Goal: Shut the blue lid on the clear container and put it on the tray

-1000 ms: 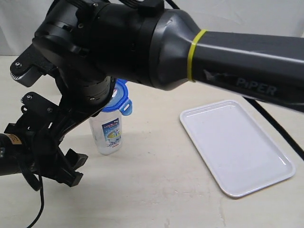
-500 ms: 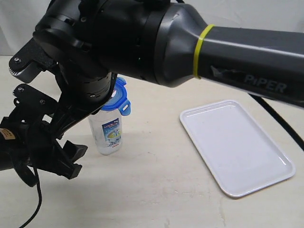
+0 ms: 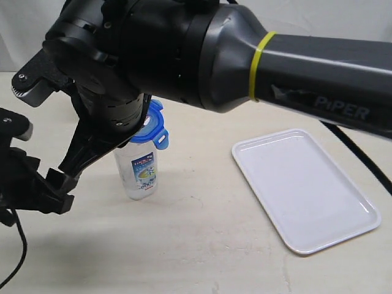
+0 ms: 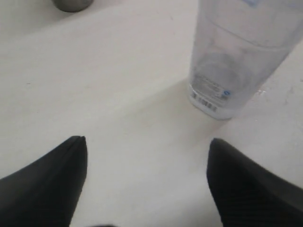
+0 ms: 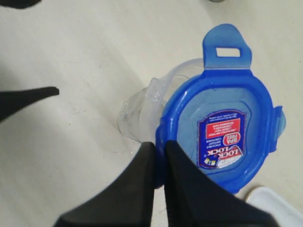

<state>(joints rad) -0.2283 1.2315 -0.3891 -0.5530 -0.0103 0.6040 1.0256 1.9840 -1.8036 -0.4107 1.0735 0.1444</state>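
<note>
One flap of the blue lid (image 5: 222, 137) sticks out unlatched, and the lid sits off-centre on the clear container (image 3: 139, 174), part of the rim showing beside it. The container stands on the left half of the counter (image 3: 214, 257), with the tray (image 3: 306, 190) well apart towards the right edge. The right fingers (image 5: 137, 179) are pressed together, tips pinching the lid's rim. The left fingers (image 4: 42, 184) gape wide near the container's foot, not touching. I'd worry a push on that lopsided lid skids it off or topples the tall container, since only the right fingers' grip on the lid steadies it
</note>
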